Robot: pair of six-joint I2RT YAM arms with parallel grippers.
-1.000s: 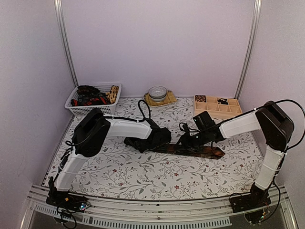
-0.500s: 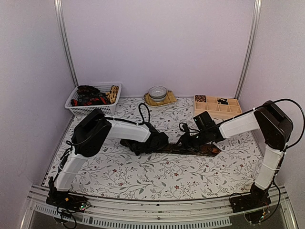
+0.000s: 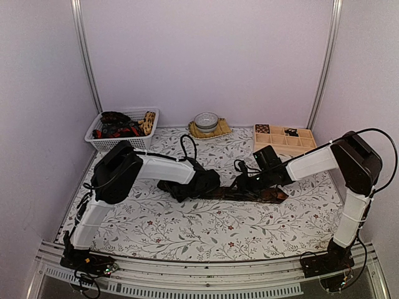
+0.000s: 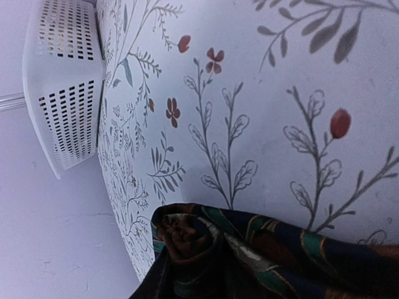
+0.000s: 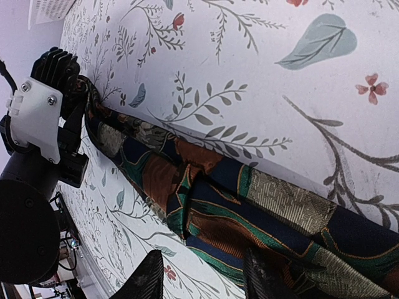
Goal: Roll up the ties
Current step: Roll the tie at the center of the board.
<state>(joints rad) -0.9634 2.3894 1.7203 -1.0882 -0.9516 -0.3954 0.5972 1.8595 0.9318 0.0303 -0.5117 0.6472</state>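
**Tie lies between both arms, one end curled**

From above, a dark patterned tie lies on the flowered tablecloth near the middle of the table. It runs left to right from the left gripper past the right gripper. The black heads of both hide where they meet the fabric.

The left wrist camera adds what that view lacks: the tie's end is curled over on itself in a loose roll, resting on the cloth. That gripper's fingers show only dimly there, at the rolled end, so I cannot tell whether it is spread or pinching.

The right wrist camera shows its own two fingers standing apart, low over the tie. One is beside the tie's edge and one is above the fabric. They grip nothing.

Along the back of the table stand a white basket holding other ties, a bowl on a mat, and a wooden box with compartments. Pale lilac walls close the space in.
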